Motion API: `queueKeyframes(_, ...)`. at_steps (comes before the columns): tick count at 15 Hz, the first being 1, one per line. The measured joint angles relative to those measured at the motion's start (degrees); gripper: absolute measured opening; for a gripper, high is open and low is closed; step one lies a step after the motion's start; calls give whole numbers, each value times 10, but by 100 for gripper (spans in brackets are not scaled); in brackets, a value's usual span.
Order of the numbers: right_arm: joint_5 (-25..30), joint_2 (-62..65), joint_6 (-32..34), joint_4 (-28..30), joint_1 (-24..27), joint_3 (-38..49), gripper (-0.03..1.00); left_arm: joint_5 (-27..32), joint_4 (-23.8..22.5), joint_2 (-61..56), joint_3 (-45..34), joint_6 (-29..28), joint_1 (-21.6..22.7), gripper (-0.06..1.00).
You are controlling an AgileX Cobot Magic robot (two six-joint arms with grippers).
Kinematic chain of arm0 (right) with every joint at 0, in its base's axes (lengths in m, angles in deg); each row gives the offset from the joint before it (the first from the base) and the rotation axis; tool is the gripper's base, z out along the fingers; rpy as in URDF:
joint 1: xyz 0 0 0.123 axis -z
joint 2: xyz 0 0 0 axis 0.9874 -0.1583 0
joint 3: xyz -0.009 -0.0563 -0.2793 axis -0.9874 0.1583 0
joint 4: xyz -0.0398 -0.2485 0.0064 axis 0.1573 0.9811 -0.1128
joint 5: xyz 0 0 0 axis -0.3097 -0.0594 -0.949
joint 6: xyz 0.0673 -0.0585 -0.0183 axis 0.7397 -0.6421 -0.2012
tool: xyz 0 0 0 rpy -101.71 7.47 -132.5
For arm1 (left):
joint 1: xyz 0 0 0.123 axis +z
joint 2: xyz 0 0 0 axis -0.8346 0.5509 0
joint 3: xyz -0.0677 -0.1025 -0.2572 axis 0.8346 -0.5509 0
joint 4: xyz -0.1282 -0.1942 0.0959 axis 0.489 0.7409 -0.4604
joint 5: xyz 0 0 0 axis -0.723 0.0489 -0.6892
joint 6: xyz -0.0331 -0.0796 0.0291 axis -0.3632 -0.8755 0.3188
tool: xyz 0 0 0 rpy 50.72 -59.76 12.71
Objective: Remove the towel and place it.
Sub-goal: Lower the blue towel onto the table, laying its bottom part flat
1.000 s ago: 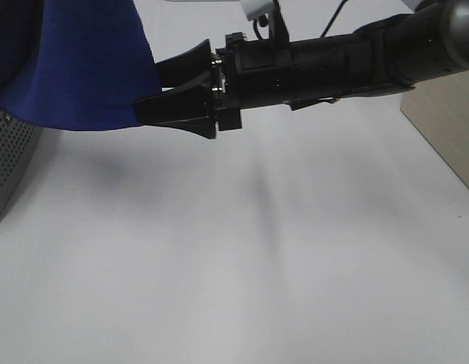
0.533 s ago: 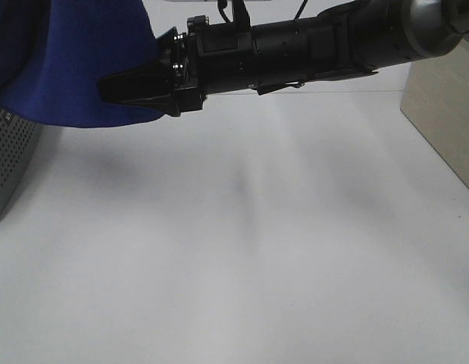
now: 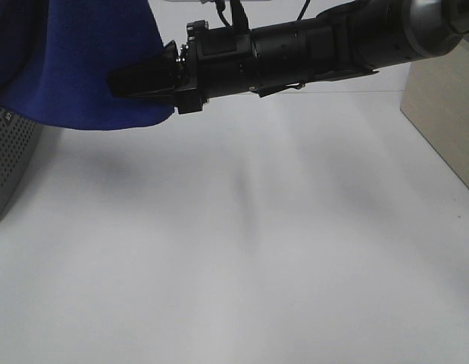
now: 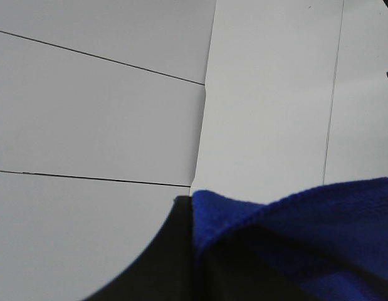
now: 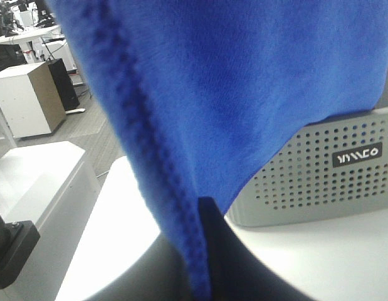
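Now the black right pincer [image 3: 122,81], gaping a second ago, has snapped shut on the plush royal-blue towel [image 3: 75,68]; the left pincer [image 4: 195,216] grips it too, and it already hangs in the air.

Towel and basket only partly showing

The towel [image 3: 75,68] is running off the top and left edges of the high view, and the grey basket [image 3: 8,155] is being cut by the left edge (only a perforated corner is showing). In the right wrist view the towel is covering the basket's upper part, and the right gripper is showing only as one dark, blurred finger.
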Motion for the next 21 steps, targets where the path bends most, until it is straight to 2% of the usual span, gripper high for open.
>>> queueKeyframes(2,-2,0,25,3,0,0,2,0,0,0,0,0,0,0)
queueKeyframes(5,-14,3,107,14,0,-1,2,0,0,0,0,0,0,0)
queueKeyframes(7,-49,16,198,64,0,-1,2,0,0,1,0,-2,0,0)
queueKeyframes(8,-85,54,313,158,0,-1,2,-22,1,9,0,-18,0,0)
queueKeyframes(10,-131,112,427,276,0,-1,2,-60,0,21,0,-33,0,0)
queueKeyframes(11,-150,142,497,356,0,-5,2,-80,1,26,0,-42,0,0)
queueKeyframes(13,-164,197,647,539,0,-37,2,-112,0,35,0,-66,0,0)
queueKeyframes(14,-164,206,680,579,0,-48,2,-133,0,40,0,-83,0,0)
queueKeyframes(16,-163,235,823,771,0,-112,2,-184,-1,42,0,-108,1,0)
queueKeyframes(18,-159,243,902,904,0,-182,2,-236,-2,45,0,-112,8,0)
queueKeyframes(20,-160,244,940,989,0,-249,2,-288,-1,52,0,-123,30,0)
queueKeyframes(21,-166,244,946,1029,0,-286,2,-325,0,61,0,-152,52,0)
